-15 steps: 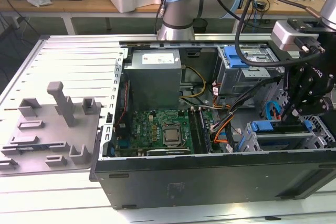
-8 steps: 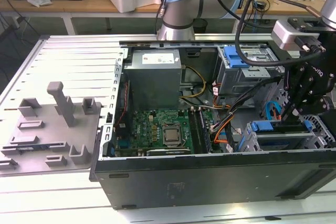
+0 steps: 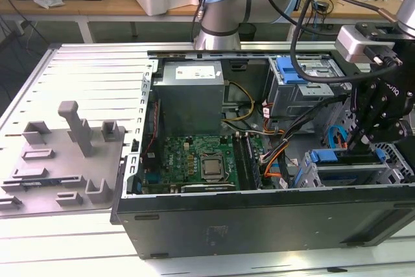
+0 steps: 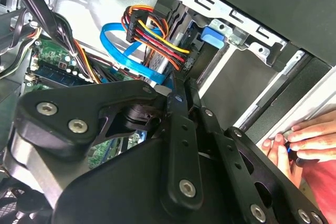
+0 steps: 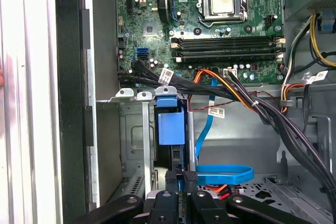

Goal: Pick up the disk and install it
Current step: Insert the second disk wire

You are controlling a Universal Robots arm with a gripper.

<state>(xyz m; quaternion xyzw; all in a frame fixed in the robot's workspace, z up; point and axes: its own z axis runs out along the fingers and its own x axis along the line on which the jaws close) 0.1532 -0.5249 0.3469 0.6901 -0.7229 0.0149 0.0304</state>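
Observation:
My gripper [image 3: 358, 146] hangs inside the open computer case [image 3: 259, 225], at the front corner on the exterior view's right, just above the grey metal drive cage [image 3: 389, 160]. In the second wrist view the gripper [image 4: 181, 85] has its two black fingers drawn close on the disk [image 4: 160, 64], a dark drive in a black caddy. The disk points into the cage [image 4: 247, 40] beside the blue latch [image 4: 215, 35]. In the first wrist view the gripper [image 5: 181, 178] sits right below that blue latch [image 5: 170, 121]. The disk's label is hidden.
Bundled power wires [image 4: 152, 30] and a blue data cable [image 5: 223, 172] run close beside the gripper. The motherboard [image 3: 194, 160] lies in the case's middle and a grey box [image 3: 191, 95] behind it. A person's hands are at the table's edge. A grey fixture plate [image 3: 65, 160] lies outside.

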